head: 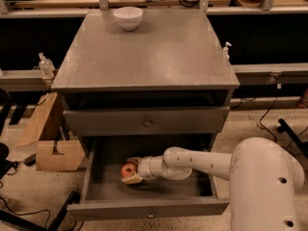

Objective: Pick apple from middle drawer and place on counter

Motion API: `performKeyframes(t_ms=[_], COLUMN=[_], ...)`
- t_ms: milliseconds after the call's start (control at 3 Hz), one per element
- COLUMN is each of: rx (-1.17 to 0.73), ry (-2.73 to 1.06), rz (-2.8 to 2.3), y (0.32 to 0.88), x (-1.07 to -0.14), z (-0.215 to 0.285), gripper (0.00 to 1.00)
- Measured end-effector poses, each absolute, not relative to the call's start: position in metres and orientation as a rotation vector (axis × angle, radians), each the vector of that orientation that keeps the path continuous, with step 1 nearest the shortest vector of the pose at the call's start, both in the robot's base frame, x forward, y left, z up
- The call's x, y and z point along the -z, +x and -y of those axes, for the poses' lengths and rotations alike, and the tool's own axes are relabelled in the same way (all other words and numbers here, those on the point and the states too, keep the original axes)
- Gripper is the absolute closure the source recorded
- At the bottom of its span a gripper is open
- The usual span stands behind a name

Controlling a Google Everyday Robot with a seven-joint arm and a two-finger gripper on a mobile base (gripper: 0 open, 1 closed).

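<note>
Standing beyond the left edge of the counter (159, 57): one clear pump bottle (45, 64) on a low rail. On the floor below it: one open cardboard box (50, 146).

One white bowl (128, 17): upright on the counter, near its far left corner, just inside the far edge.

One upper drawer front (192, 121), brass-coloured knob: shut, directly under the counter's front edge.

The middle drawer (144, 208): pulled out below that, protruding past the front edge.

One apple (127, 169): red with a yellowish patch, on the drawer floor, left of centre, below the left half of the front edge.

The gripper (130, 171): inside the drawer, entering from the right. Its two tan fingers (131, 179) are closed against the apple, one on the far side, one on the near side; nothing else held.

One white arm (197, 161): lying across the drawer's right half.

One small bottle (225, 49): at the counter's right edge.

One robot body (264, 186): white, rounded, in front of the near right corner.
</note>
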State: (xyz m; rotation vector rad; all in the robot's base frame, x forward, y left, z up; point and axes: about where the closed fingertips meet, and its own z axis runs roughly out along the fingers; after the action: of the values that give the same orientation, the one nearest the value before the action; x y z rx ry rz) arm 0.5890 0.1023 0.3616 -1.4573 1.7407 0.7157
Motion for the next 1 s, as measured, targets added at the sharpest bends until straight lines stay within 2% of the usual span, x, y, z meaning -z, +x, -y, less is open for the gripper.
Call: performKeyframes(t_ms=[333,667,1000], rx=[-0.716,-0.747,-0.803], ry=[-1.458,-1.489,-1.569], rz=[-1.741,-1.708,-1.661], y=[0.589,0.583,0.566], x=[-0.362,-0.370,-0.400], z=[-0.103,-0.114,-0.125], gripper=[0.88,1.00,1.00])
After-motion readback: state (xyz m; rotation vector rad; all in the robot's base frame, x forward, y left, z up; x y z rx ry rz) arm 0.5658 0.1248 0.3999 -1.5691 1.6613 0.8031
